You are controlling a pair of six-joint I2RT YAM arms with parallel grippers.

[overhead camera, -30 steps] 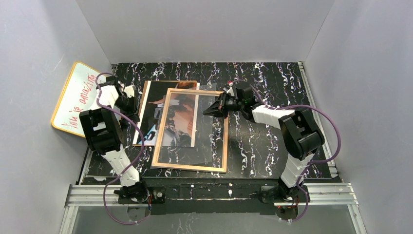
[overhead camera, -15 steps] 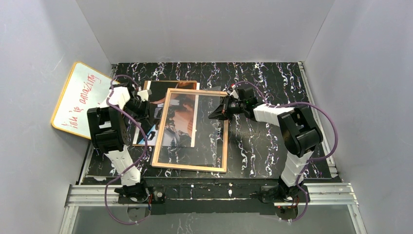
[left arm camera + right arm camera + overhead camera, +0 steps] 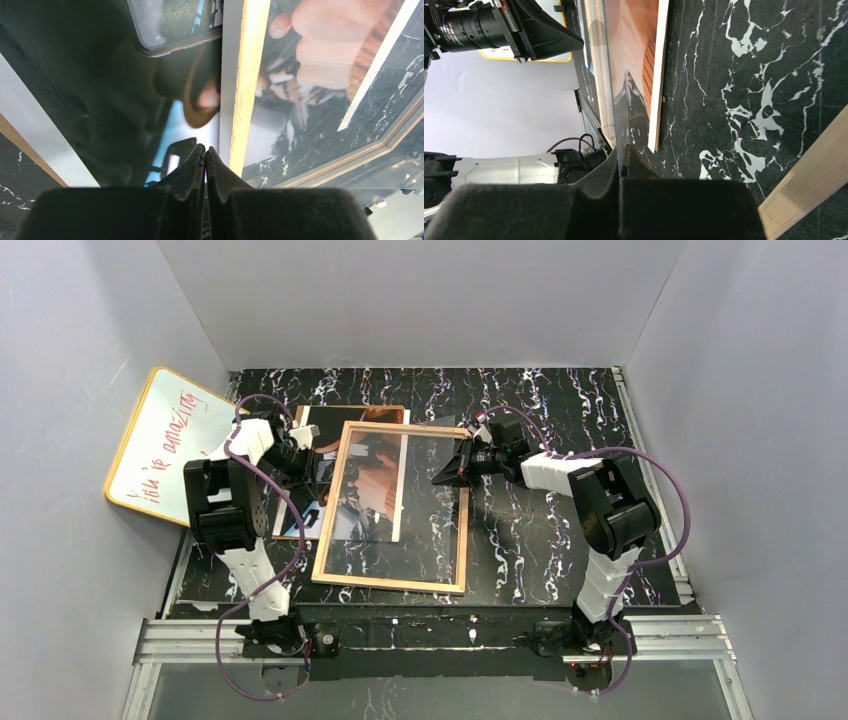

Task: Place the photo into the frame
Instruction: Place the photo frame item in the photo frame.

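Observation:
The frame (image 3: 465, 530) lies tan side up in the middle of the table, its left part covering the right part of the photo (image 3: 312, 430). In the left wrist view my left gripper (image 3: 205, 150) is shut with nothing visible between its tips. It hovers low over the dark photo (image 3: 100, 100), just left of the frame's left rail (image 3: 247, 85). From above, the left gripper (image 3: 318, 462) is at that rail. My right gripper (image 3: 440, 478) is over the frame's right side, shut on the edge of the clear sheet (image 3: 613, 75), which rises edge-on from its tips.
An orange-rimmed whiteboard (image 3: 160, 440) with red writing leans on the left wall. A brown board (image 3: 355, 411) shows beyond the photo's far edge. The black marbled table (image 3: 560, 540) stretches right of the frame, with grey walls on three sides.
My left gripper has moved right, from the photo's left edge to the frame's left rail. The right gripper has shifted slightly nearer and right with the clear sheet.

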